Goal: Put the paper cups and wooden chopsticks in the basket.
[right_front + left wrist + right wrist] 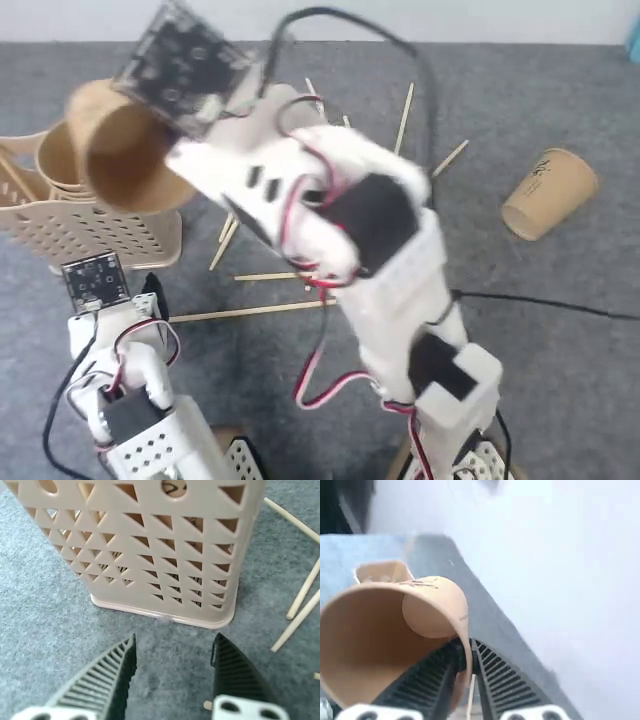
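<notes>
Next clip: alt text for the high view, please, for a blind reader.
The right hand holds a paper cup by its rim, tipped sideways over a tan basket that already contains stacked cups. A second cup lies on its side on the grey carpet at the picture's right, with wooden chopsticks scattered between.
</notes>
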